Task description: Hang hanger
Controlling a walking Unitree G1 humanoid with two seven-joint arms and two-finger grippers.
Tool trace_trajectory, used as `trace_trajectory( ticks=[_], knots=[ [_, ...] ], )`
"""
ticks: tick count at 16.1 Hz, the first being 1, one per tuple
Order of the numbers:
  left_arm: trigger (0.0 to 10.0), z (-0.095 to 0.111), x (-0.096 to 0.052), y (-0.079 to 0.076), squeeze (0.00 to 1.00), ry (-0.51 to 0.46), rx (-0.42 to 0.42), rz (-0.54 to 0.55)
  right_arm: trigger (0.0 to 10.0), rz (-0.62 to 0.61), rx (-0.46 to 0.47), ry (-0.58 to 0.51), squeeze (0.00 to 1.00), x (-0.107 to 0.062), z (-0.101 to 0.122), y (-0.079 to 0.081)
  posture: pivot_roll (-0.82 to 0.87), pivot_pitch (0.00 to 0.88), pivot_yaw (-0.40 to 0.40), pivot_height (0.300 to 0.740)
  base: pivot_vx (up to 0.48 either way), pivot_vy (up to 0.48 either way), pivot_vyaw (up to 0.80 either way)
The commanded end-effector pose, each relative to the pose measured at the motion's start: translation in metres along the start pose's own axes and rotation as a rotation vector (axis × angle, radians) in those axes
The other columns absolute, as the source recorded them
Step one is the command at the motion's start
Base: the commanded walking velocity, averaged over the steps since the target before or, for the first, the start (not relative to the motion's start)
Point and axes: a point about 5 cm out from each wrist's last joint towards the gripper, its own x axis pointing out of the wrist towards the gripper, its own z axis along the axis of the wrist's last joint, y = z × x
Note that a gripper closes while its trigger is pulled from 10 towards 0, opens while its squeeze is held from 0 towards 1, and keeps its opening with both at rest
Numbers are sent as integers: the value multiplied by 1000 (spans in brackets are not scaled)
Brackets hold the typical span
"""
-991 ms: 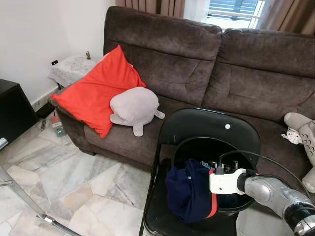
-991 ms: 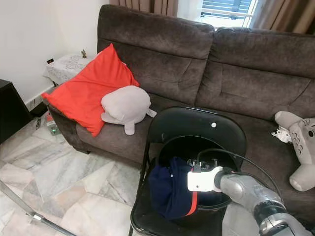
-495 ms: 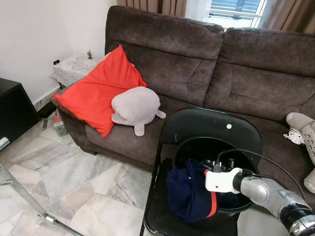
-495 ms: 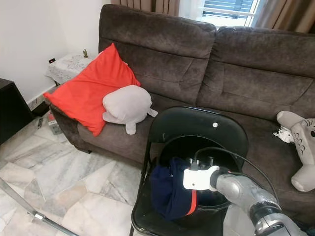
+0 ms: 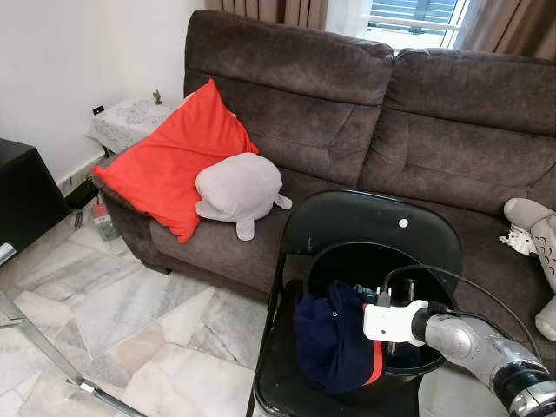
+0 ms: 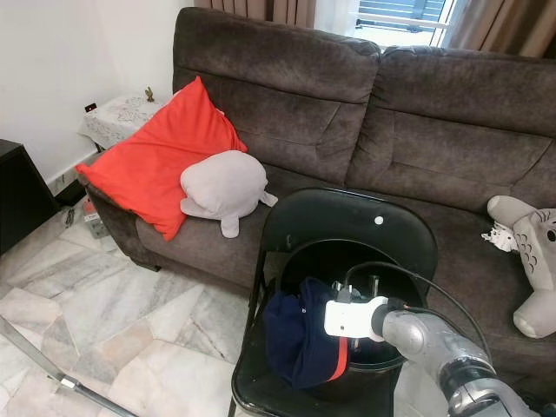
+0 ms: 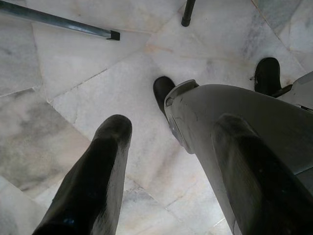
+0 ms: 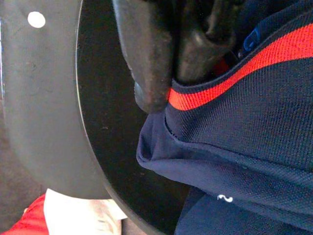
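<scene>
A navy shirt (image 5: 333, 343) with a red stripe (image 8: 230, 78) hangs over the rim of a round black tub (image 5: 347, 254). The tub stands on a black folding chair (image 5: 373, 217) in front of the sofa. My right gripper (image 5: 375, 295) reaches into the tub from the right. In the right wrist view its fingers (image 8: 146, 54) are pressed together on the shirt's striped edge. No hanger can be made out; the cloth hides what lies under it. My left gripper (image 7: 168, 161) hangs open over the marble floor, beside my own grey leg (image 7: 234, 117).
A dark brown sofa (image 5: 347, 113) holds a red cushion (image 5: 169, 161), a grey plush (image 5: 239, 191) and a grey toy (image 6: 526, 252) at the right. A black cabinet (image 5: 22, 195) and a metal bar (image 5: 52, 360) stand at the left. Marble floor (image 5: 130, 321) lies left of the chair.
My right wrist has edged slightly left over the shirt and sits a touch lower. Nothing else has moved.
</scene>
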Motion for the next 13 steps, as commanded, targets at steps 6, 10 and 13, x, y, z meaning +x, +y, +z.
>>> trace_trajectory(
  ticks=[6,10,13],
  knots=[
    [10000,-5,0,-1,0,28,9,-9,0,-74,167,46,0,2,-4,0,-16,9,-7,740,0,0,0],
    [10000,-6,0,-1,0,29,13,-11,0,-287,435,46,0,0,-6,-26,-23,0,-5,740,0,0,0],
    [10000,-7,0,-2,0,30,15,-14,0,-508,720,48,0,-3,-7,-50,-34,0,-9,740,0,0,0]
  ],
)
